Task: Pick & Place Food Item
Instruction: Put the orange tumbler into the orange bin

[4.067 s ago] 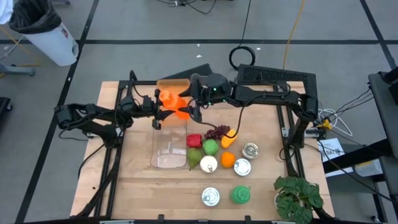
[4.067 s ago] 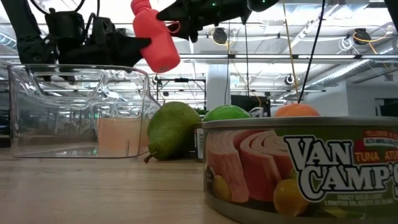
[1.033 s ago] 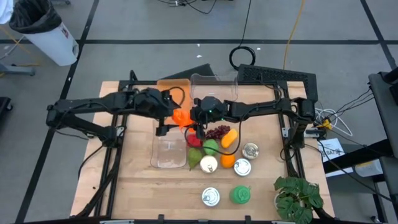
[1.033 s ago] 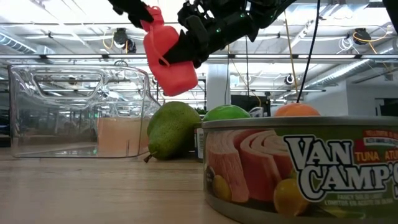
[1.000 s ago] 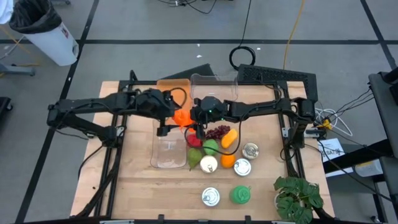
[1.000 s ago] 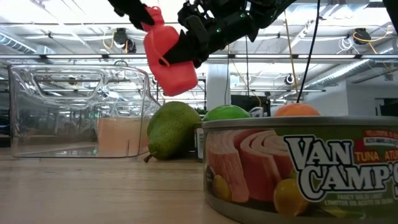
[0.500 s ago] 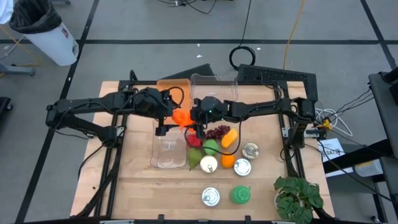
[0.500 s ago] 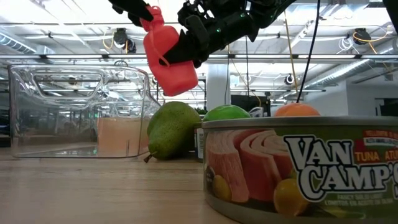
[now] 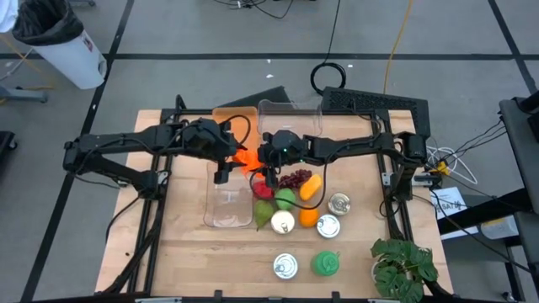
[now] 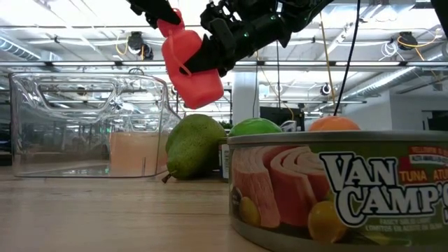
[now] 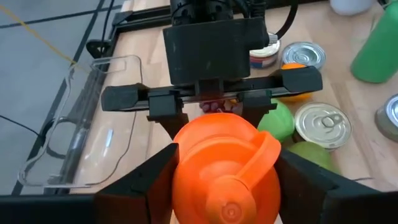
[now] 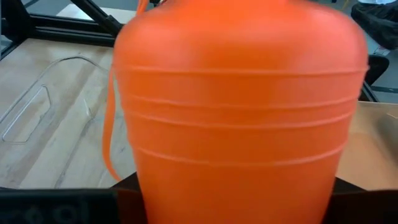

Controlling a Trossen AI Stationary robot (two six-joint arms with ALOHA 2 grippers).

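An orange toy jug (image 9: 245,157) with a cap and a loop handle hangs in the air between my two grippers, over the far right part of a clear plastic bin (image 9: 229,202). The low view shows the jug (image 10: 189,59) tilted, cap up. My left gripper (image 9: 231,156) reaches in from the table's left at the jug's cap end (image 11: 225,186). My right gripper (image 9: 264,160) comes from the right at its bottom end (image 12: 239,202). Both are shut on the jug. My left gripper pinches the jug's shoulder just below the cap (image 11: 186,180), one finger (image 11: 143,186) on each side. It comes from the table's left, pointing along the jug. The jug is lifted clear of the table. My right gripper clamps the jug's lower body (image 10: 210,66) between its two fingers, coming from the table's right. In its wrist view the ribbed wall (image 12: 239,112) fills the picture and hides the contact. The jug is tilted, with its bottom lower than its cap.
Below and right of the jug lie a red pepper (image 9: 263,190), grapes (image 9: 293,178), a green apple (image 9: 286,199), a pear (image 9: 264,215) and an orange (image 9: 308,215). Tins (image 9: 338,203), a green bottle (image 9: 325,263) and a plant (image 9: 404,268) stand nearer. A tuna tin (image 10: 336,189) fills the low view.
My left gripper has edged a little toward the table's right, closer along the jug's cap end. The jug and my right gripper have come down a little, still in the air.
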